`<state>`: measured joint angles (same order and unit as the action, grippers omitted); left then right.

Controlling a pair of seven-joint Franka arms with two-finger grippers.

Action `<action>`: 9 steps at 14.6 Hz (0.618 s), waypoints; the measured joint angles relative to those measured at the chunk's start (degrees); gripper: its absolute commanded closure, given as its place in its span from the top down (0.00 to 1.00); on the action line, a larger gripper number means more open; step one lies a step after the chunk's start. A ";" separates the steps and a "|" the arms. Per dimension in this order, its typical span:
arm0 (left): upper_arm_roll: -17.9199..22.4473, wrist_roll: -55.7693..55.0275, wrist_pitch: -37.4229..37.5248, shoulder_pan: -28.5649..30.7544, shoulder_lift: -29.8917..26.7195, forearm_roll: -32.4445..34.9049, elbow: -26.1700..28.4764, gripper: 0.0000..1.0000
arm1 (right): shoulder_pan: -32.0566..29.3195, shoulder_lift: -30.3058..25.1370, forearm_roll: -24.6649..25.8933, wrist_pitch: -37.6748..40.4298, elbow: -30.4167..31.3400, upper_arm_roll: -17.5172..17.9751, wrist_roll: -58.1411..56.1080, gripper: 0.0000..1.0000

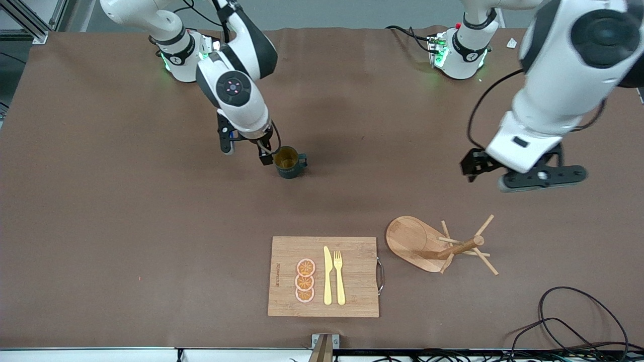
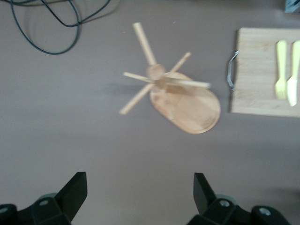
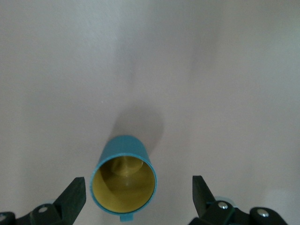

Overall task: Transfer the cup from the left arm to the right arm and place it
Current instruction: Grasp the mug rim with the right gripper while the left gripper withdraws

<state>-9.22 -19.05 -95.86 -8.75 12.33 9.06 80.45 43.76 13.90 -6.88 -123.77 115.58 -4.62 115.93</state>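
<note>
The right arm reaches down from the upper left of the front view, its right gripper (image 1: pixel 246 149) above and just beside the cup (image 1: pixel 288 162), fingers (image 3: pixel 75 199) spread wide and gripping nothing. The cup stands upright on the brown worktop (image 1: pixel 126 211) a little above the frame's centre, handle pointing toward the left arm's end. At the right of the frame the left arm hangs bent, its left gripper (image 1: pixel 523 173) over bare worktop above the wooden peg rack (image 1: pixel 432 244), fingers (image 2: pixel 75 192) wide apart and empty.
</note>
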 measured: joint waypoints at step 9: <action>8.32 24.94 6.04 6.19 -1.91 -6.13 -0.10 1.00 | 4.12 8.06 -0.01 -6.96 0.27 -0.30 7.53 0.40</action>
<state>-0.90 5.88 -89.82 -2.56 10.42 2.94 80.36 47.88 21.95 -6.89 -130.72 115.86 -4.92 123.47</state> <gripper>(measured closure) 0.000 0.022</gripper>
